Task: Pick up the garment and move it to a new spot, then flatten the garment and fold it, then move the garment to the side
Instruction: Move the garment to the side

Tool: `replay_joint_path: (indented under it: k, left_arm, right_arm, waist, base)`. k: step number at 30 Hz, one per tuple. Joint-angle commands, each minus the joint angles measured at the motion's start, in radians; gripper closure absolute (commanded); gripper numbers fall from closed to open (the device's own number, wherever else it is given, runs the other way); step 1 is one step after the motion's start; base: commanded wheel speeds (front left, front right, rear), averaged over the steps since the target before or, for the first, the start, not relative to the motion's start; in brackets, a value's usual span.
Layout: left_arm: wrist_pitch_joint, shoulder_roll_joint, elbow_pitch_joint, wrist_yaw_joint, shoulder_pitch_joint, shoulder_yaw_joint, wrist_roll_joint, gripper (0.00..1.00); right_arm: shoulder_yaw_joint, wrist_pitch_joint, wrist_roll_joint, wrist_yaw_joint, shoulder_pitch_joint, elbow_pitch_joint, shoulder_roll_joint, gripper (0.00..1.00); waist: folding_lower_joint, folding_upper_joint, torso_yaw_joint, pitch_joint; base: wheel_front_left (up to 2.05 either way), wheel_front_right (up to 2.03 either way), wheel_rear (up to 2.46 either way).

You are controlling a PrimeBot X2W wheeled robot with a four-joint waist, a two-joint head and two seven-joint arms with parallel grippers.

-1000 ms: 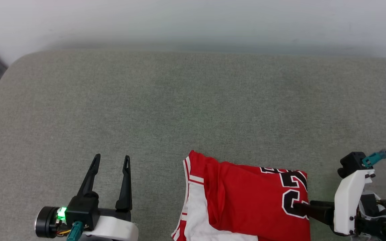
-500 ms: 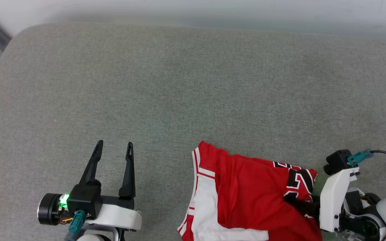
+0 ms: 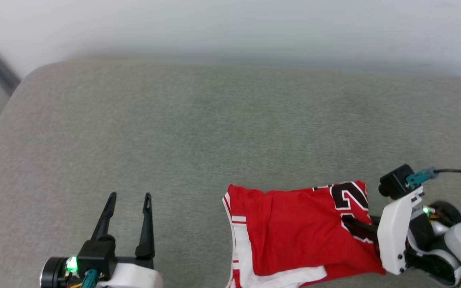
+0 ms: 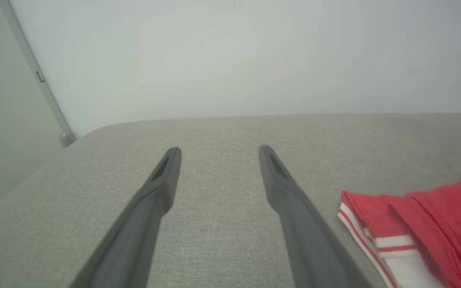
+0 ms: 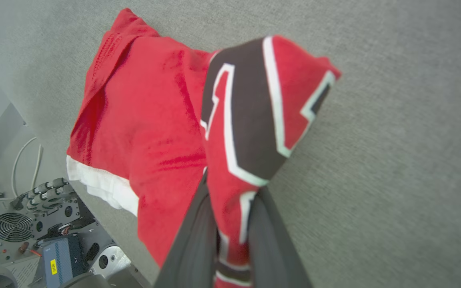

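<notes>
Bare cushion point(image 3: 214, 120) beyond garment point(image 3: 302, 232)

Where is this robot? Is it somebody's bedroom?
Probably a robot lab, not a bedroom: a grey fabric-covered padded surface against a bare pale wall, and a grey metal electronics box with a round fan beside it.

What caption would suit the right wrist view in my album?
Right hand shut on a raised fold of the red jersey, above the grey cushion.
</notes>
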Motion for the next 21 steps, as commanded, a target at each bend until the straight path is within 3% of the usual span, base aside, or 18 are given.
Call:
replay_joint_path:
  k: [1,7,12,21]
  left_arm:
    - [-0.002,-0.001,-0.003,0.005,0.015,0.007,-0.005,0.0]
    - [-0.002,-0.001,-0.021,0.018,0.057,0.026,-0.019,0.0]
    - [-0.002,-0.002,-0.036,0.021,0.035,0.036,-0.023,0.0]
    - [-0.002,0.011,-0.058,-0.004,-0.041,0.047,0.004,0.0]
  right_arm:
    - [0.013,-0.004,-0.014,-0.001,-0.025,-0.023,-0.027,1.0]
    - [0.046,0.028,-0.057,-0.001,-0.102,-0.153,-0.153,1.0]
    - [0.018,0.062,-0.084,-0.001,-0.149,-0.203,-0.249,1.0]
    - [-0.14,0.047,-0.169,-0.001,-0.176,-0.054,-0.317,1.0]
  waist:
    - [-0.0001,-0.0001,-0.041,-0.033]
    - [-0.0001,-0.0001,-0.147,-0.029]
    - [-0.0001,-0.0001,-0.243,0.02]
    - [-0.0001,-0.0001,-0.327,0.139]
  base:
    - [0.0,0.0,0.0]
    - [0.0,0.0,0.0]
    - [0.0,0.0,0.0]
    - [0.0,0.0,0.0]
